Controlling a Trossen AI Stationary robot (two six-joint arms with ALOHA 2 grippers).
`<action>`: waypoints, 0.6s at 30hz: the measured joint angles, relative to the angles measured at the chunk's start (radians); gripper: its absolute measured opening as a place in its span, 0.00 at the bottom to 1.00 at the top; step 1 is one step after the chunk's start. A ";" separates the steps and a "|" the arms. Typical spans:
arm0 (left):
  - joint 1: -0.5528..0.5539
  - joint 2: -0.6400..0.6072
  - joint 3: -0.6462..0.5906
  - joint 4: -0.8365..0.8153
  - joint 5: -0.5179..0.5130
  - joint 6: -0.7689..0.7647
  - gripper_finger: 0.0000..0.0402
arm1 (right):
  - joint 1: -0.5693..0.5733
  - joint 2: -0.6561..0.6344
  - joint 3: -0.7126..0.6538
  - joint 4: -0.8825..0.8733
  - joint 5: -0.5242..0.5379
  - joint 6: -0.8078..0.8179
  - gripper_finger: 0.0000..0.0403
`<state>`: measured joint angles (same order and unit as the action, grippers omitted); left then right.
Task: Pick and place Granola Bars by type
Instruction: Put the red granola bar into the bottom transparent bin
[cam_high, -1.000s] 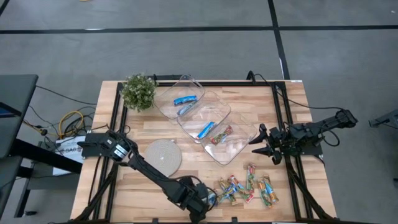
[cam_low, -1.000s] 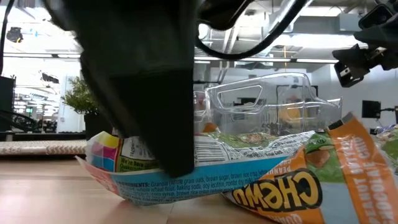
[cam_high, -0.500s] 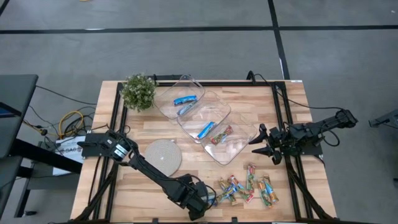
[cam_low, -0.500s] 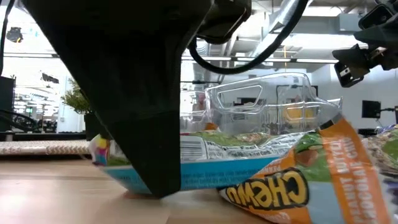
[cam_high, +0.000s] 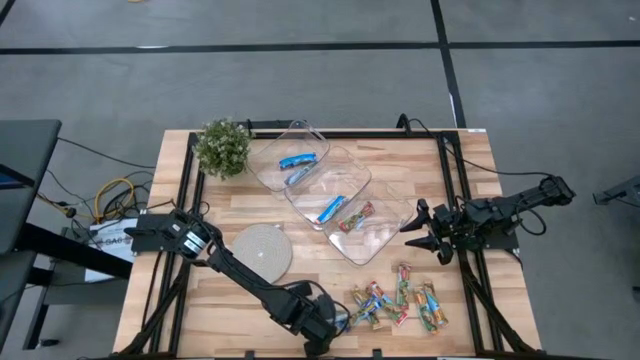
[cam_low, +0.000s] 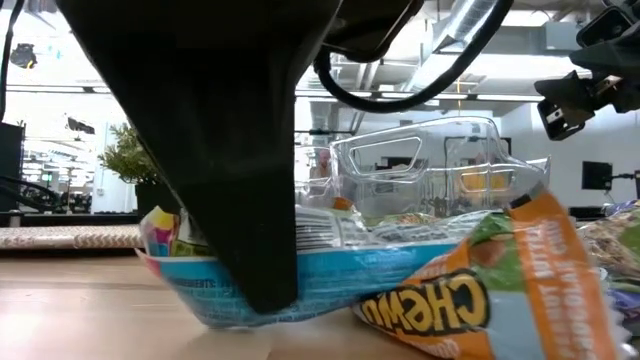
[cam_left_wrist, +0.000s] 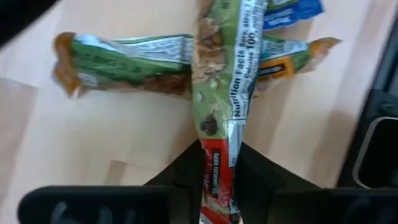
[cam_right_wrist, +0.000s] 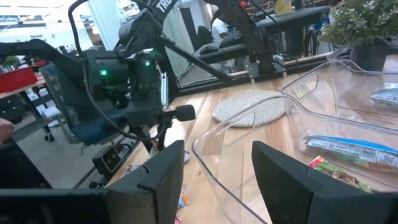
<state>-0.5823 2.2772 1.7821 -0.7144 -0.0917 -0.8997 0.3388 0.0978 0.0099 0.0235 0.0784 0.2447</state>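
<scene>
left gripper (cam_left_wrist: 217, 180) pinching a green-red bar (cam_left_wrist: 224, 93)
fingers clamped on the bar's red end, the rest running forward over a crossing bar (cam_left_wrist: 124, 62) in the pile, likely for a clean lift; right gripper (cam_high: 418, 235) waits, fingers apart, beside the trays (cam_high: 375, 245).

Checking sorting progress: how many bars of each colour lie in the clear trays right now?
blue-and-white bars: 3
multicoloured bars: 1
Total in the clear trays: 4
</scene>
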 joint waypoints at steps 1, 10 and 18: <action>0.000 0.000 0.000 0.008 0.005 0.000 0.15 | 0.000 0.000 0.000 0.000 0.000 0.000 0.46; -0.001 0.000 0.055 0.004 -0.001 0.015 0.14 | 0.000 0.000 0.000 0.000 0.000 0.000 0.46; -0.001 0.000 0.184 -0.129 -0.072 0.026 0.14 | 0.000 0.000 0.000 0.000 0.000 0.000 0.46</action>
<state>-0.5831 2.2768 1.9662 -0.8433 -0.1638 -0.8739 0.3386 0.0978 0.0099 0.0231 0.0784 0.2447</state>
